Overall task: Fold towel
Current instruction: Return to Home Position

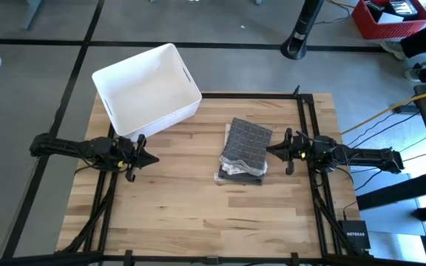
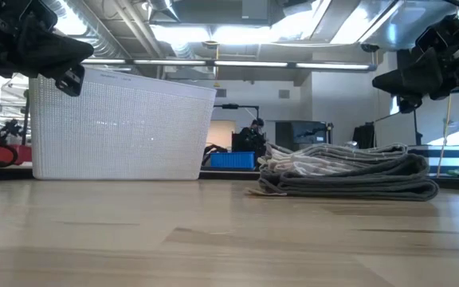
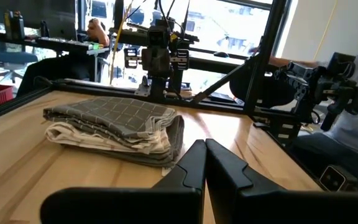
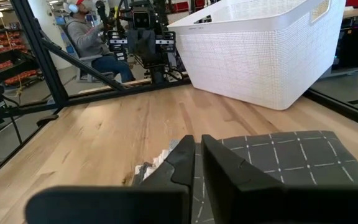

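- The tabletop (image 1: 183, 214) is pale wood planking, with one arm reaching in from its left edge and the other from its right edge
- The left gripper (image 1: 148, 157) hangs above the wood close to the left edge, about halfway between the rear and front edges, pointing towards the middle; in the left wrist view its two dark fingers are pressed together with nothing between them
- The white basket (image 1: 154, 118) sits on the rear left corner, turned at an angle, with its back part overhanging the rear edge; the high view looks down on its white floor and walls, and a slot handle shows in the wall nearest the middle
- The towel stack (image 1: 244, 151) lies flat on the wood right of the middle, well apart from the basket; a grey checkered towel is on top, pale brown-white folds show beneath it, and a grey layer lies at the bottom
- The right gripper (image 1: 272, 150) hovers just beside the stack's right side, raised above it in the low view; its fingers are drawn in to a thin slit and grip nothing
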